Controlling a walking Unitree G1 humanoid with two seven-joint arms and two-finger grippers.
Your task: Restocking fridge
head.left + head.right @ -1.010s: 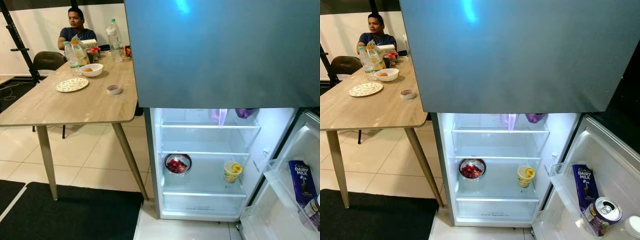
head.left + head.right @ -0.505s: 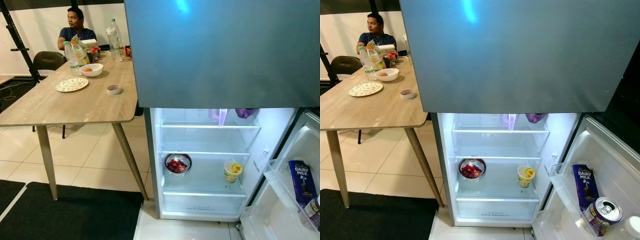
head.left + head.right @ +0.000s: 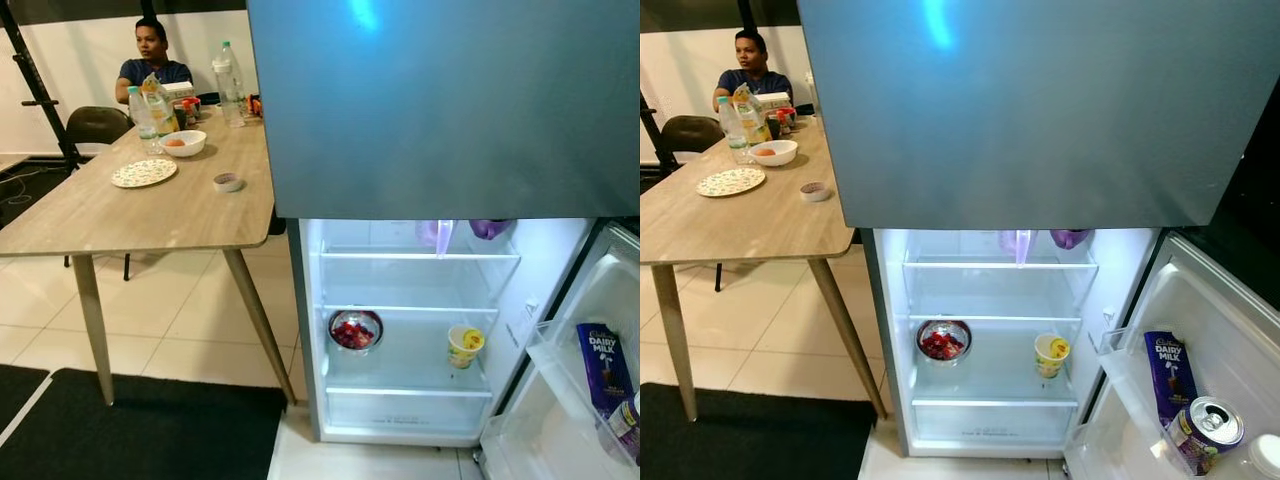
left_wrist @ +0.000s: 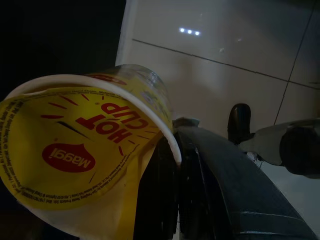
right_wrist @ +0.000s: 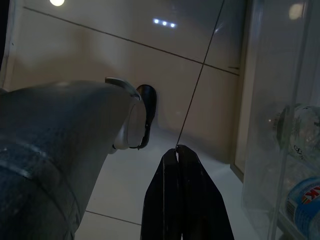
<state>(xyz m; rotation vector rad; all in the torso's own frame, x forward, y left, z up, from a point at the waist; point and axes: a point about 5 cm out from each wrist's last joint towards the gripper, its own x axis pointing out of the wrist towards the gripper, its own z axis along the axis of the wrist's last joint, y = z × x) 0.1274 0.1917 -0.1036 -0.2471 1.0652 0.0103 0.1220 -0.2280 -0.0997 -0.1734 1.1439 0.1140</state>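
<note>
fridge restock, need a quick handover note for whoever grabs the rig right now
Left gripper: shut on a Maggi Hot Cup, hanging low over the floor tiles.
Right gripper: shut, holding nothing, idle beside the fridge door.
Fridge lower door is open. Lowest shelf holds a bowl of red food and another yellow cup. Door bin holds a Dairy Milk bar and a can.
Table carries bottles, a white bowl and a plate; a person sits behind it.
Left: shelve the held cup, then fetch table items.

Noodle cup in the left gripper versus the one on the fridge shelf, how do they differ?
The held Maggi Hot Cup is tipped sideways, pinched at its rim by the left gripper above the floor. The shelf cup stands upright beside the steel bowl inside the fridge. Both are yellow noodle cups.
</note>
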